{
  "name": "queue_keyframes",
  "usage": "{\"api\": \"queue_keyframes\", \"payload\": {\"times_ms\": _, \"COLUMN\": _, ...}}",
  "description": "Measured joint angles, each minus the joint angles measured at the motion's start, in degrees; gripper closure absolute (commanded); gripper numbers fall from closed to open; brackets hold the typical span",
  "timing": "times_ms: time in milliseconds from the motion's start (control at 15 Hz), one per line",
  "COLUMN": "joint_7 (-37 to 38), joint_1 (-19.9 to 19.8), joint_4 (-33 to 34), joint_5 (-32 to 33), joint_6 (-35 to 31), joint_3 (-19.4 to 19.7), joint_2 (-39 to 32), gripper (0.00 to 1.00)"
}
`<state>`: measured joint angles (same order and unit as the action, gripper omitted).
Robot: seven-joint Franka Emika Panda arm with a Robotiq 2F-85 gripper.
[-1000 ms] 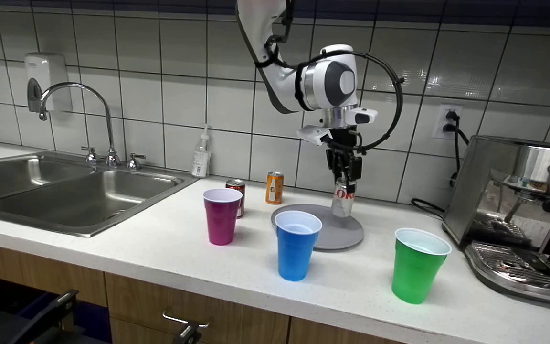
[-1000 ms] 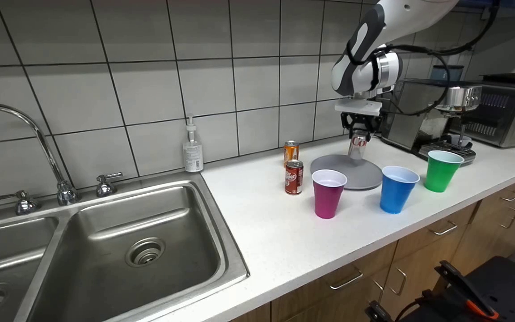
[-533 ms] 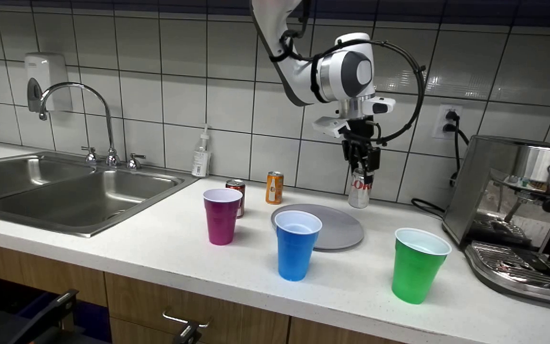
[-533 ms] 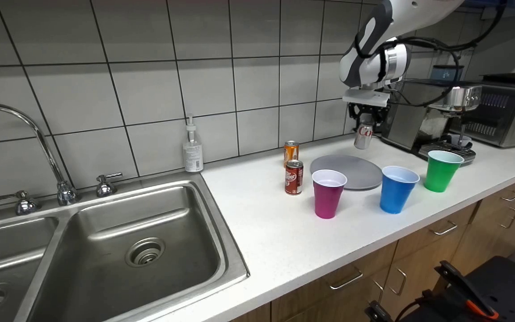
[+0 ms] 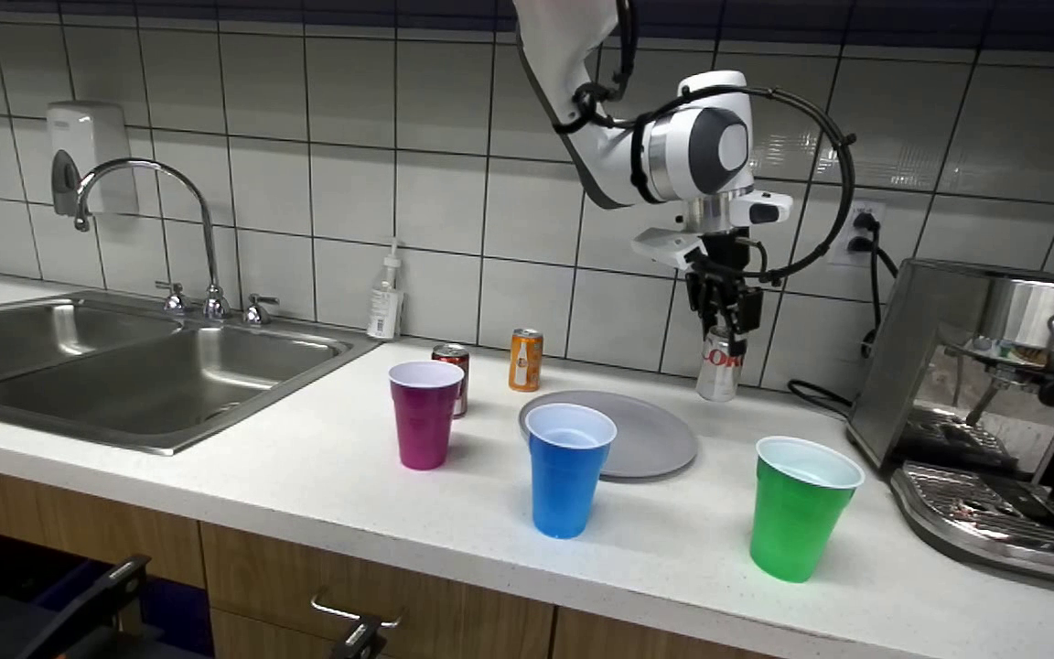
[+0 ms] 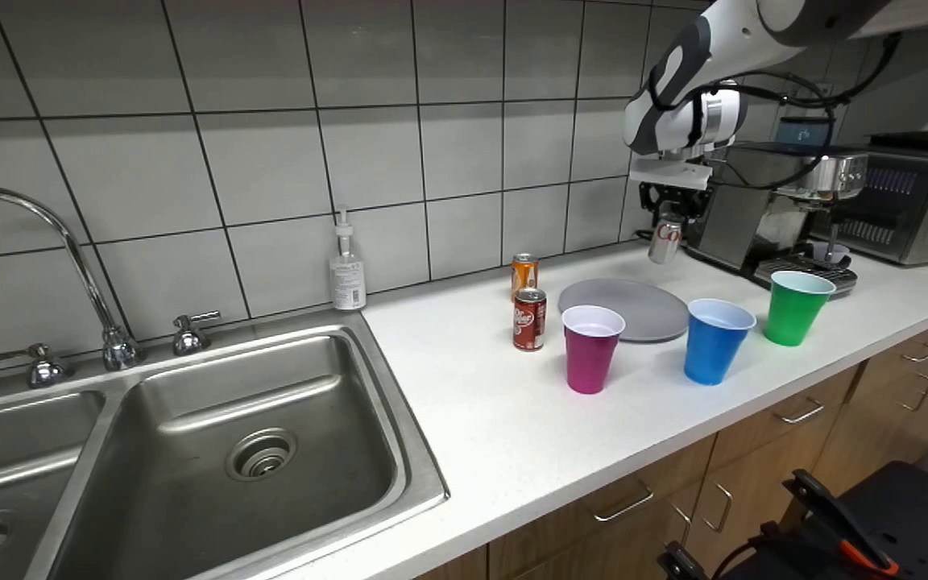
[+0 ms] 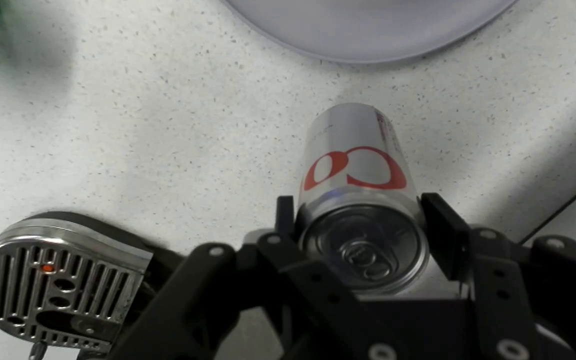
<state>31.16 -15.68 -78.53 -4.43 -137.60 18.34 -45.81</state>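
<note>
I have the silver can with red lettering clamped near its top between both fingers of my gripper, leaning slightly in both exterior views, close to the tiled wall and between the grey plate and the espresso machine; its base is clear of the counter. Beyond the plate, the orange can and the dark red can stand upright near each other. Towards the counter's front, the magenta cup, blue cup and green cup stand mouth up, apart from one another, and past the two cans lies the steel sink.
</note>
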Motion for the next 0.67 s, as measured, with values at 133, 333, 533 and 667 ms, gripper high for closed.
{"api": "queue_keyframes", "payload": {"times_ms": 133, "joint_7": -0.4, "joint_1": -0.8, "joint_4": 3.2, "joint_5": -0.6, "joint_6": 1.6, "joint_3": -0.3, "joint_2": -2.1, "gripper": 0.61}}
{"api": "queue_keyframes", "payload": {"times_ms": 333, "joint_7": -0.7, "joint_1": -2.3, "joint_4": 8.6, "joint_5": -1.0, "joint_6": 4.3, "joint_3": -1.1, "joint_2": -5.5, "gripper": 0.61}}
{"api": "queue_keyframes", "payload": {"times_ms": 533, "joint_7": -0.8, "joint_1": -3.4, "joint_4": 14.3, "joint_5": -1.1, "joint_6": 7.4, "joint_3": -1.7, "joint_2": -9.2, "gripper": 0.61}}
{"api": "queue_keyframes", "payload": {"times_ms": 667, "joint_7": -0.8, "joint_1": -4.2, "joint_4": 18.5, "joint_5": -1.1, "joint_6": 9.8, "joint_3": -2.1, "joint_2": -11.6, "gripper": 0.61}}
